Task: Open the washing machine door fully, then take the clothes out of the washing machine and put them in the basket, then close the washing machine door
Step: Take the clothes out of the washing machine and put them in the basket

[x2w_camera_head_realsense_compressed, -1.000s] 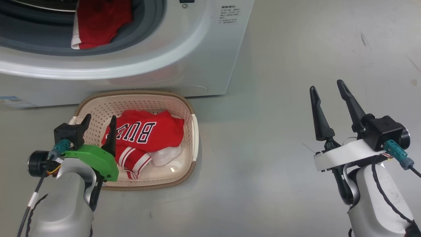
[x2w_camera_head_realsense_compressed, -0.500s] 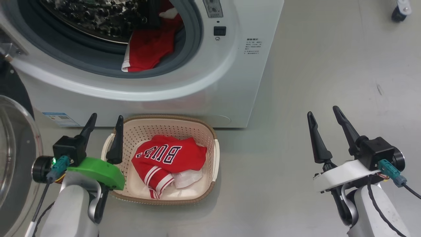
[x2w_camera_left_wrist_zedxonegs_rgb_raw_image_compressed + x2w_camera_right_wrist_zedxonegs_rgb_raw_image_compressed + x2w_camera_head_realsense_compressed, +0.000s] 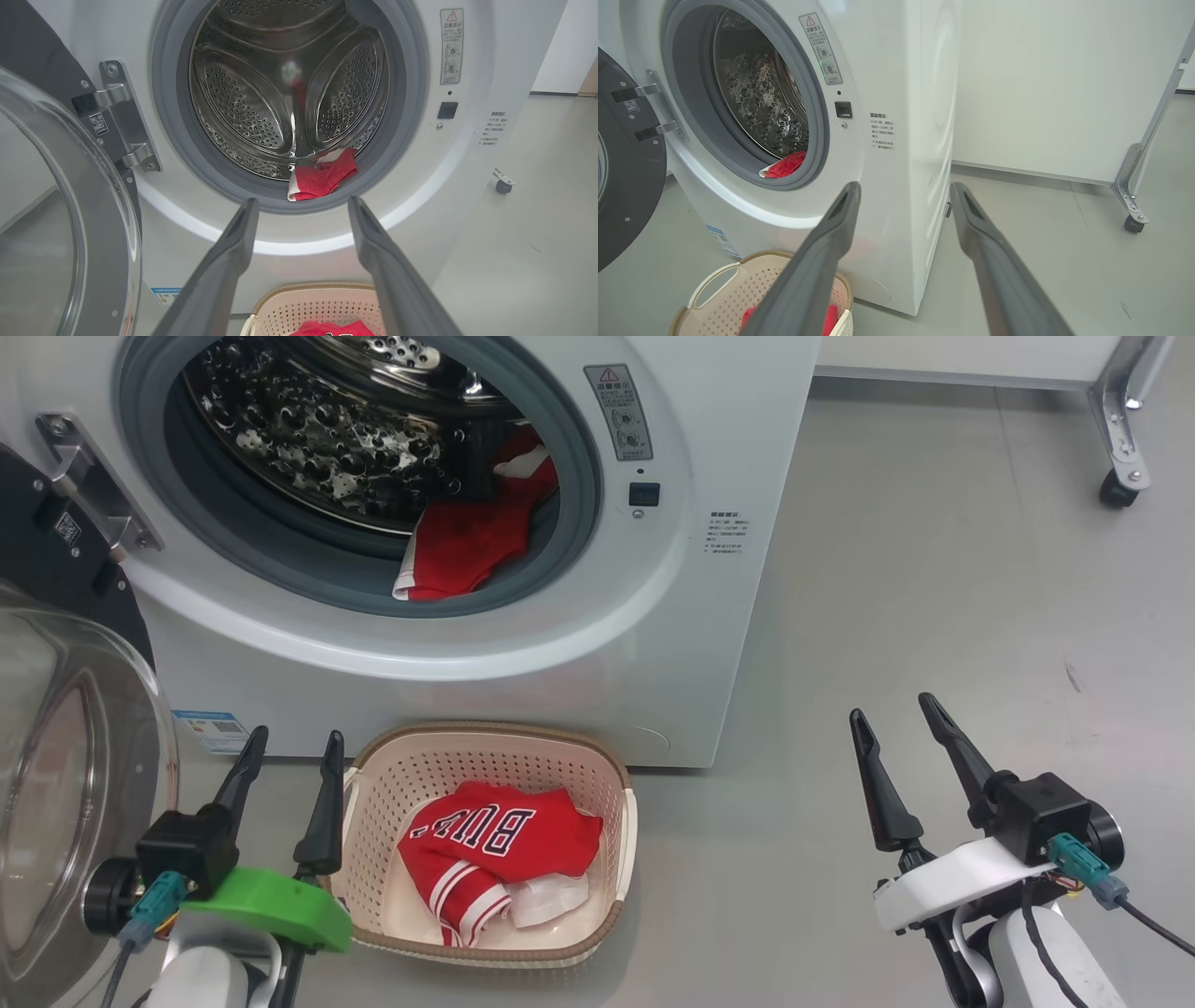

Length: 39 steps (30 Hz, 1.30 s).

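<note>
Laundry sits in two places. One red jersey piece (image 3: 467, 546) lies at the lower right of the steel drum (image 3: 289, 93), slumped onto the grey gasket (image 3: 579, 457) with a white-trimmed edge hanging toward the lip. A second red jersey (image 3: 495, 845) with "BULLS" lettering lies crumpled in the basket (image 3: 485, 733), with a bit of white fabric (image 3: 551, 901) tucked at its right side.

The basket stands on the grey floor (image 3: 934, 569) close against the foot of the washing machine (image 3: 597, 644), right below the round opening. A small blue label (image 3: 213, 730) shows low on the machine's front, just to the basket's left.

The washing machine door (image 3: 93, 737) is swung wide to the left on its metal hinge (image 3: 93, 485). Its glass bowl bulges at the left edge of the head view, and the black rim shows behind it.

The left gripper (image 3: 297, 737) hangs just beside the basket's left rim. Its two dark fingers are spread apart with nothing between them, and they point toward the machine front. From its wrist camera the fingers frame the lower edge of the opening and the red piece above it.

The right gripper (image 3: 892, 707) is well off to the right over bare floor, its fingers likewise parted and empty. A castor leg (image 3: 1116, 476) stands in the far right corner.
</note>
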{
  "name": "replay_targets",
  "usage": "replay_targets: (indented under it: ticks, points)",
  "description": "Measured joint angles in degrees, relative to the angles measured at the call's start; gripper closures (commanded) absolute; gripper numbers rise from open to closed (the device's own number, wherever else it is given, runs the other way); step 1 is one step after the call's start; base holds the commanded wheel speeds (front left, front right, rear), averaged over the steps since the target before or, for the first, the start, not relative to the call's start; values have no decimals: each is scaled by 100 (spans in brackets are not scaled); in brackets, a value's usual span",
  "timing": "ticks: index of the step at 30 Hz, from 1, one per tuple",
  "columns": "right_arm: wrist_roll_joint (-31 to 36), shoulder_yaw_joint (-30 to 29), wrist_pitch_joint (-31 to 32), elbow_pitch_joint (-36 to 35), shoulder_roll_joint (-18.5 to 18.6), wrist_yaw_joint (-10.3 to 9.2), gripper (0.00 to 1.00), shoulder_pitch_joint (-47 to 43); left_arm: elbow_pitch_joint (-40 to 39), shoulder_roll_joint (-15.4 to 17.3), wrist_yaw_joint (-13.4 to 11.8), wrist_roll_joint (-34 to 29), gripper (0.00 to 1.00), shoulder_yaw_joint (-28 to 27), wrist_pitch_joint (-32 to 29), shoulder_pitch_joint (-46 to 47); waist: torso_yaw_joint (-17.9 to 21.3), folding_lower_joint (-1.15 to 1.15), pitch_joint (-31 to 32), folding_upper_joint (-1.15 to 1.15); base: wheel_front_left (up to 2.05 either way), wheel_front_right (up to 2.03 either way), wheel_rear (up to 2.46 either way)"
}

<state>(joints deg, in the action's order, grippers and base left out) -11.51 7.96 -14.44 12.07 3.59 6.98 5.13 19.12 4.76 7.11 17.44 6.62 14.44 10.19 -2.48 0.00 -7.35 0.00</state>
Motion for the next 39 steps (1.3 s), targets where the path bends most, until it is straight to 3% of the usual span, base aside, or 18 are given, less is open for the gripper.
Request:
replay_targets:
  ticks: [39]
  points:
    - [-4,1,0,-303,-16,0,0,-98,-964,-55,1,-141,0,-69,0,-700,178,0,-313,0,0,0,0]
